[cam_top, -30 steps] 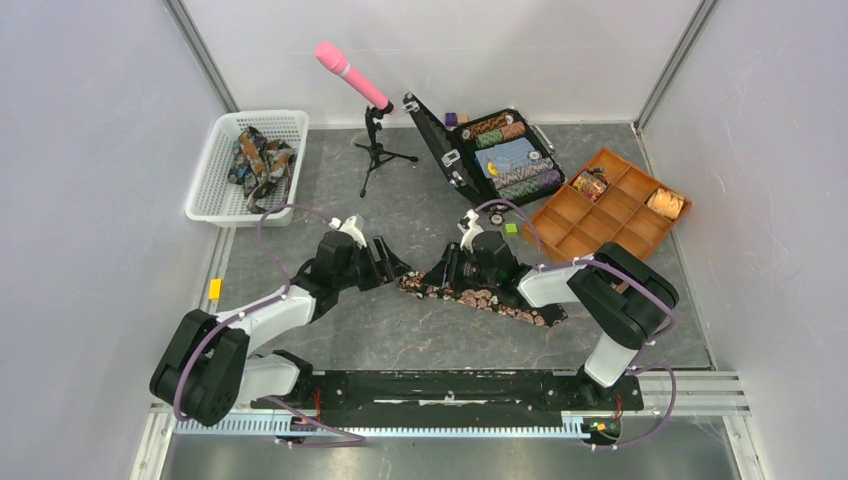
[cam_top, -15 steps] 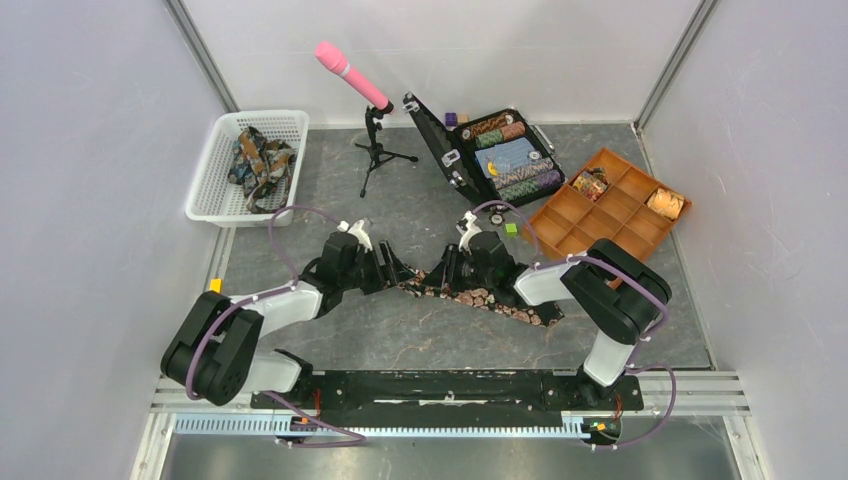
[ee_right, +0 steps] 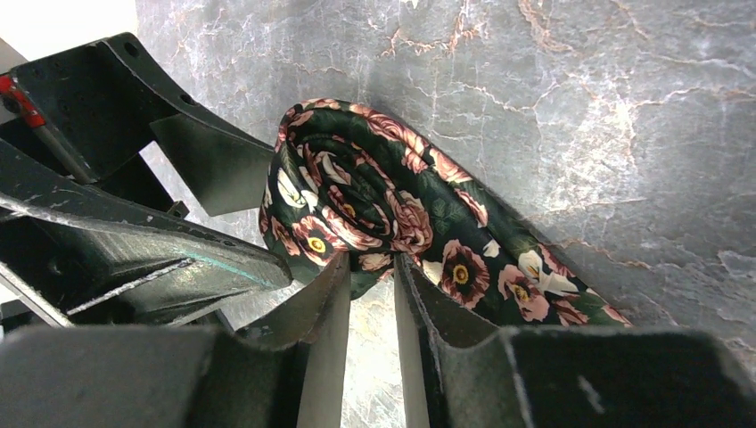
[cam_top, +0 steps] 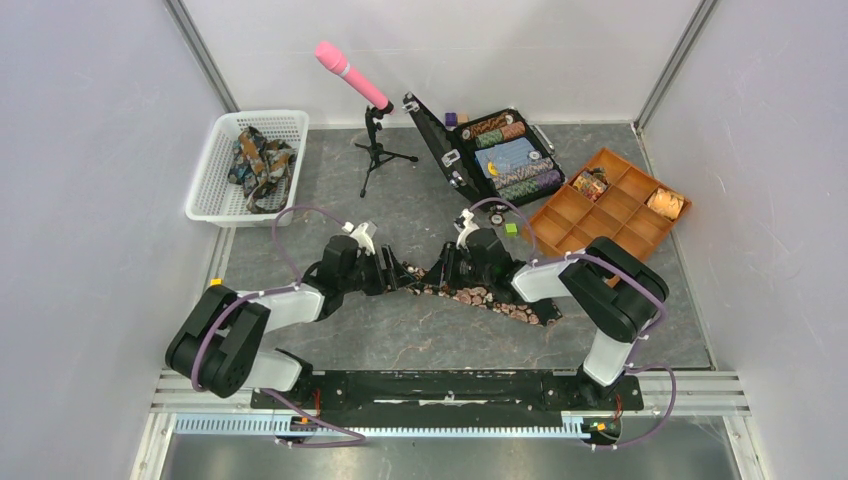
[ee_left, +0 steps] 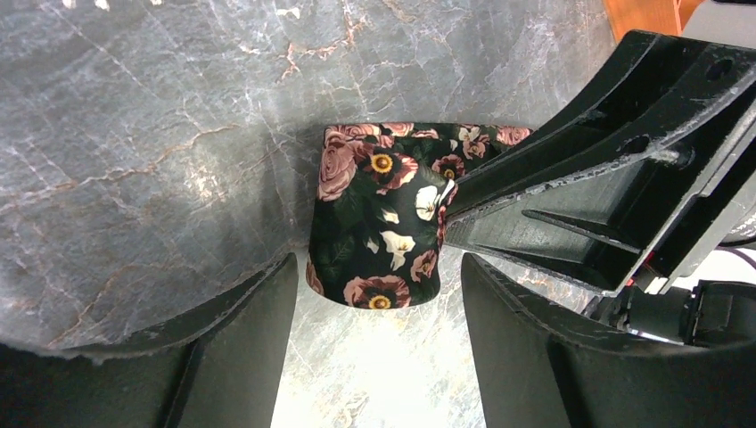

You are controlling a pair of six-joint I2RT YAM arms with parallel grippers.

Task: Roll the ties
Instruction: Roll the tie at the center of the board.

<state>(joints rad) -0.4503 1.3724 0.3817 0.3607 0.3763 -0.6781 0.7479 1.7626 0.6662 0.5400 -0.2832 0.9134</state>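
A dark tie with pink flowers [cam_top: 490,298] lies on the grey table, its left end wound into a coil [ee_right: 348,201]. My right gripper [ee_right: 372,263] is shut on the coil's near edge, with fabric pinched between its fingertips. My left gripper [ee_left: 377,266] is open and faces the coil [ee_left: 379,214] from the other side; the coil's near end sits just between its fingertips, touching neither. In the top view the left gripper [cam_top: 397,275] and the right gripper [cam_top: 440,272] meet nose to nose over the coil. The right gripper's fingers [ee_left: 606,169] press against the coil's right side.
A white basket [cam_top: 215,200] at the back left holds several loose ties. A pink microphone [cam_top: 352,75] stands on a tripod behind the arms. An open case [cam_top: 447,160] of poker chips and an orange compartment tray [cam_top: 610,215] with rolled ties sit back right.
My left arm has moved only slightly, its gripper staying by the coil, and its jaws have narrowed a little. The right gripper has kept its hold and shifted slightly left.
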